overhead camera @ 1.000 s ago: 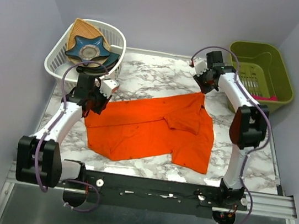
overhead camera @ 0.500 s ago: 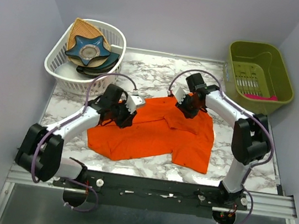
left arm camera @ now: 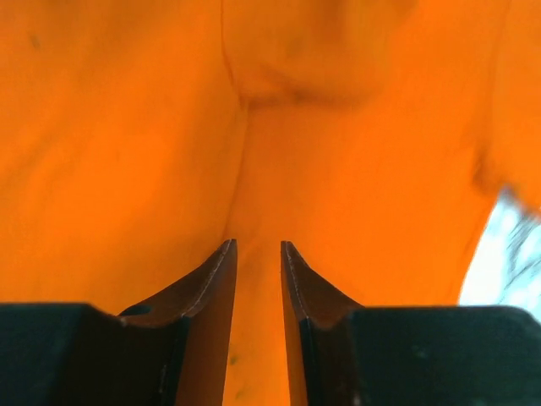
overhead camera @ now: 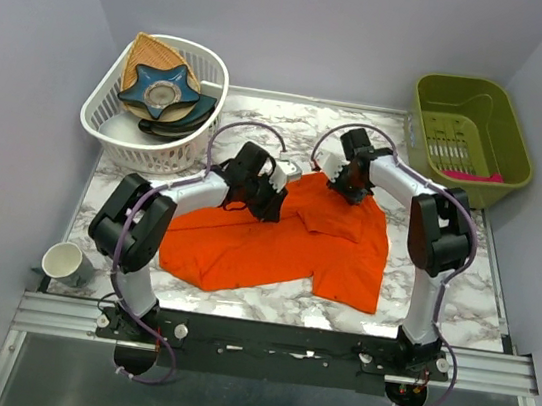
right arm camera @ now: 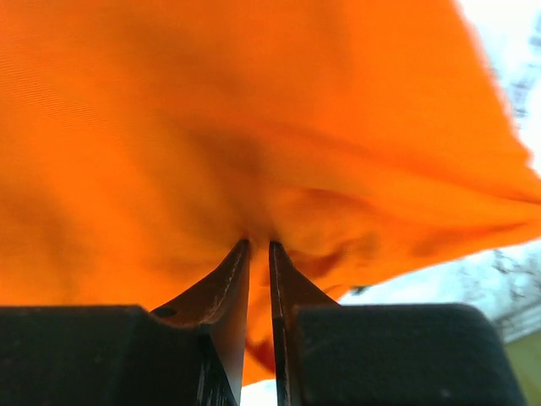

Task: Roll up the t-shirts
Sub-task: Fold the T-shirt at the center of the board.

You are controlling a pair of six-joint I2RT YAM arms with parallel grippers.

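Observation:
The orange t-shirt (overhead camera: pixel 276 239) lies spread out and rumpled on the marble table (overhead camera: pixel 261 131). My left gripper (overhead camera: pixel 263 200) sits low over the middle of the shirt. Its jaws stand a narrow gap apart with orange fabric (left arm camera: pixel 338 152) between them. My right gripper (overhead camera: pixel 346 185) is at the shirt's far right corner. Its jaws are pinched on a gathered fold of the fabric (right arm camera: pixel 254 152), which bunches at the fingertips.
A white basket (overhead camera: pixel 100 124) at the back left holds a blue star-shaped dish (overhead camera: pixel 166 87) and a tan woven fan piece (overhead camera: pixel 156 51). A green bin (overhead camera: pixel 513 121) at the back right holds a small pink item (overhead camera: pixel 477 176). A white cup (overhead camera: pixel 63 261) stands at the front left.
My left gripper moved right from the shirt's left corner to over its middle. My right gripper came down from beyond the shirt onto its far right corner. The cup became visible.

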